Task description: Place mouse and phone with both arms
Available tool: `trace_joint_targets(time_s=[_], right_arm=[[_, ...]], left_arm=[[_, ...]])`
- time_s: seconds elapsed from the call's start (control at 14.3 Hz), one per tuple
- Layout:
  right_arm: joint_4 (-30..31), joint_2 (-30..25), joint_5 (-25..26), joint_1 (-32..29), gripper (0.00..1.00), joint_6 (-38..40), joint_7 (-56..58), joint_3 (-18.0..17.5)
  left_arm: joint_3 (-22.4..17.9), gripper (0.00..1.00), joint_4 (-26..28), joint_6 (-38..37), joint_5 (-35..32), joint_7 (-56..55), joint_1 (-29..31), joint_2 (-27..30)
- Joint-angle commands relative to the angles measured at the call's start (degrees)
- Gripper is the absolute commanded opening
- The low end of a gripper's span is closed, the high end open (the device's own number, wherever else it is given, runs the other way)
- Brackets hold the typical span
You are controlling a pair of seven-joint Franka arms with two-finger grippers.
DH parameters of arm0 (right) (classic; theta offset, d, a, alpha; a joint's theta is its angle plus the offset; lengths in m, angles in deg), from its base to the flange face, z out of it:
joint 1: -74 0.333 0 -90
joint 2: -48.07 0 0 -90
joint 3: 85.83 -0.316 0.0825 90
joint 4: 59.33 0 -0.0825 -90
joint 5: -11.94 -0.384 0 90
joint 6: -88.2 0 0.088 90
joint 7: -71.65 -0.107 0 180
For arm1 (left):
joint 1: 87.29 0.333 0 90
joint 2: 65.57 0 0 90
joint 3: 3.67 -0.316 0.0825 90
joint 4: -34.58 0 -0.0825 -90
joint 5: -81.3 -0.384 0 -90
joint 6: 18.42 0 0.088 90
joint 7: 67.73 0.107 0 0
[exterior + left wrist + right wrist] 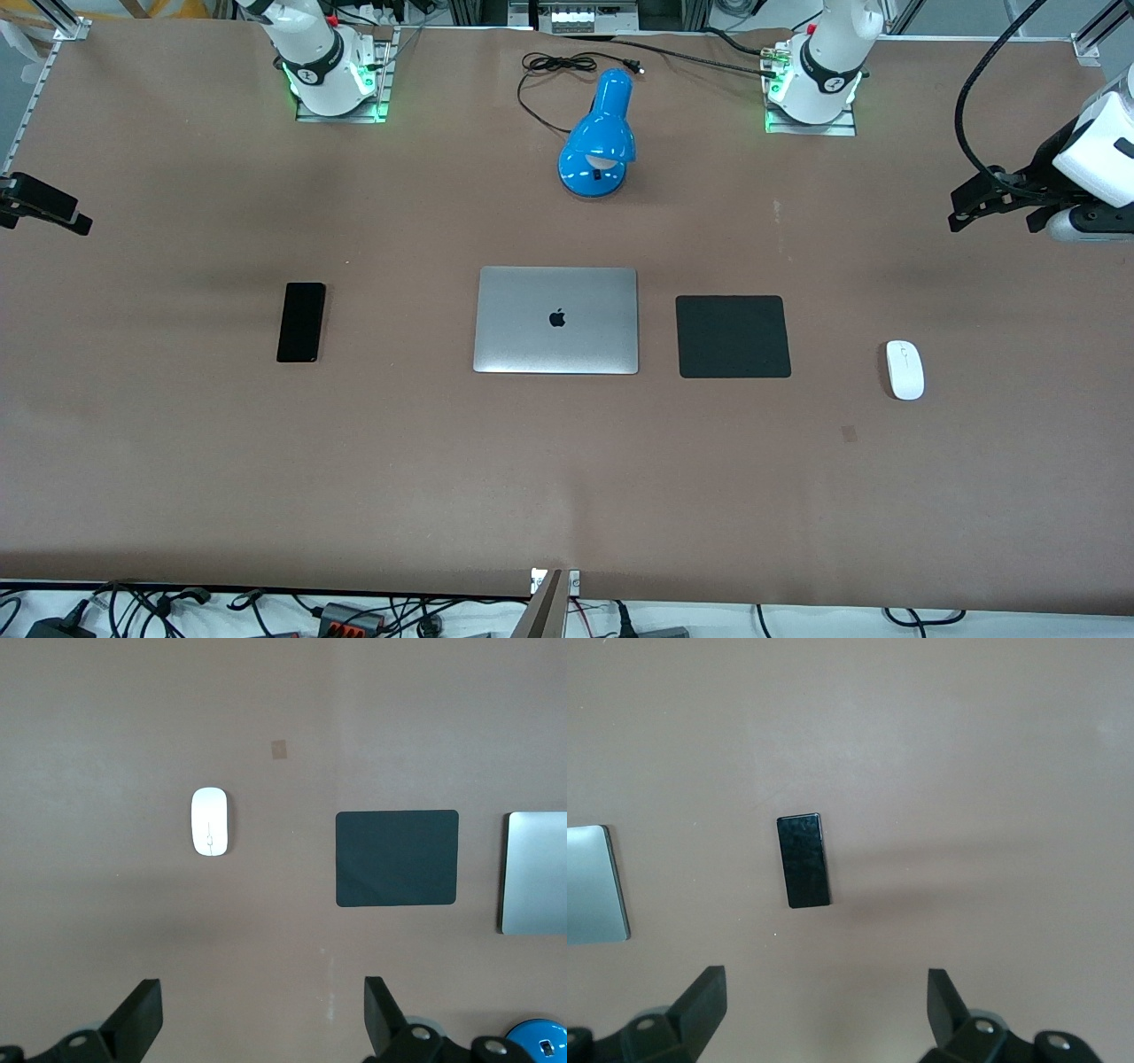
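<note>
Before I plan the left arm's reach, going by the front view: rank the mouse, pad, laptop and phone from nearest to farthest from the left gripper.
The left gripper is open, up at the left arm's end of the table.
1. Mouse, at that same end.
2. Pad, between mouse and laptop.
3. Laptop, mid-table.
4. Phone, toward the right arm's end.

Two white robot arms rise from bases along the table's top edge. The left gripper [992, 202] hangs high in the air at the left arm's end of the table, its black fingers [142, 1014] spread wide apart with nothing between the jaws. The right gripper [44, 208] hangs high at the right arm's end, its fingers [704, 1001] equally spread, jaws empty.
</note>
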Motion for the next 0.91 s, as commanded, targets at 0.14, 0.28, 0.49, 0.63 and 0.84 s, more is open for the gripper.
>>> trace_joint_targets(time_s=[0.14,0.28,0.49,0.63,0.84], right_arm=[[-1.3,0.4,0.0,-0.5,1.0,1.9,1.0,-0.2],[-1.3,0.4,0.0,-0.5,1.0,1.8,0.9,-0.2],[-1.3,0.8,0.0,-0.7,1.0,1.8,1.0,-0.1],[-1.2,2.6,0.0,-0.9,1.0,1.9,0.9,0.0],[-0.9,8.6,0.0,-0.4,1.0,1.1,0.3,0.0]], left_arm=[[0.2,1.0,-1.1,-1.2,-0.9,0.2,0.2,-0.1],[0.2,1.0,-1.2,-1.2,-1.0,0.2,0.2,-0.3],[0.1,1.0,-1.1,-1.6,-0.9,-0.2,0.3,-1.1],[-0.2,1.0,-1.7,-6.7,-0.8,0.2,0.4,-2.8],[-0.6,1.0,-2.9,-7.8,-0.8,-0.3,2.0,-7.0]])
